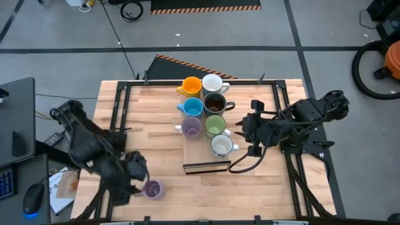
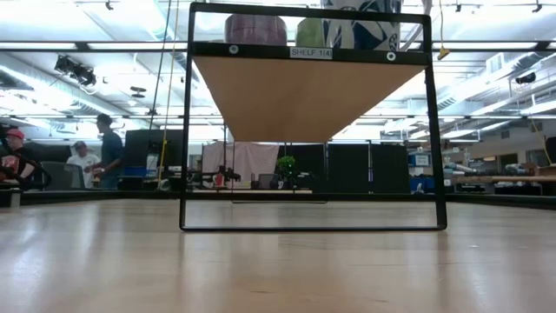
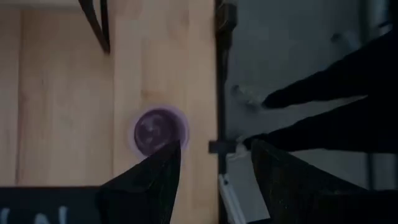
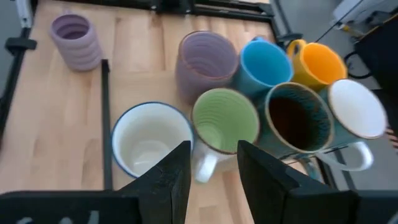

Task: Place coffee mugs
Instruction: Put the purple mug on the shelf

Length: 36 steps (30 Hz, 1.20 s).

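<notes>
Seven mugs stand upright in a cluster mid-table: orange (image 1: 190, 85), white (image 1: 212, 82), light blue (image 1: 192, 107), dark brown (image 1: 214, 103), lavender (image 1: 190, 128), light green (image 1: 215, 126) and a second white (image 1: 222, 145). The other lavender mug (image 1: 152, 189) stands alone by the near left edge. My left gripper (image 3: 214, 155) hovers open above it, with one fingertip (image 3: 169, 152) over the mug's (image 3: 160, 130) rim in the left wrist view. My right gripper (image 4: 214, 155) is open just right of the cluster, its fingers pointing at the green mug (image 4: 225, 121) and the white mug (image 4: 149, 142).
A long black bar (image 1: 206, 167) lies just near of the cluster. Black frame rails (image 1: 119, 112) run along the table's left and right sides. In the low view a black shelf frame (image 2: 184, 130) holds a board with mugs (image 2: 255, 29) on top. Bare wood lies left of the cluster.
</notes>
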Tool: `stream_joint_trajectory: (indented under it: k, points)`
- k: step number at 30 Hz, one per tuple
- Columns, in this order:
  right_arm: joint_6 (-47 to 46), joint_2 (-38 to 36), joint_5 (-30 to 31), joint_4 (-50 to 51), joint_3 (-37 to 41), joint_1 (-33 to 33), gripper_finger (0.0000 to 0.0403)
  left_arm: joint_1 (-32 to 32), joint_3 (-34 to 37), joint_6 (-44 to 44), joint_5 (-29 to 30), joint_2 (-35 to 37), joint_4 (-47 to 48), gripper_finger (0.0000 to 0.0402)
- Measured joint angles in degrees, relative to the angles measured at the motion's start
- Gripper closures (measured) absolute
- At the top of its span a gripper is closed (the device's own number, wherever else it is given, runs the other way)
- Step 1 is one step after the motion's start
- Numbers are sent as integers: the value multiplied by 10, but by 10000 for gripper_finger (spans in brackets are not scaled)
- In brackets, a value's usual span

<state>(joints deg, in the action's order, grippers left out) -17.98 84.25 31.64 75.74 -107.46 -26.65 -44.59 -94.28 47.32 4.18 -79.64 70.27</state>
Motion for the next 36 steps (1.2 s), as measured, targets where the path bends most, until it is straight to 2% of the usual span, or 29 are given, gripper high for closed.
stream_joint_trajectory:
  k: [5,11,17,20,25,36]
  points:
    - [-7,0,18,-2,0,0,266,-24,0,32,12,-67,17,198]
    - [-20,0,24,-2,0,0,267,-43,0,46,0,-148,18,198]
    - [-37,0,23,-3,0,0,268,-84,0,46,75,-204,16,209]
    - [-43,0,22,-3,0,0,268,-93,15,49,97,-211,-6,222]
    - [-46,0,18,-11,0,1,268,-96,116,79,91,-194,-129,240]
    - [-59,0,15,-12,0,1,268,-91,208,106,80,-189,-173,241]
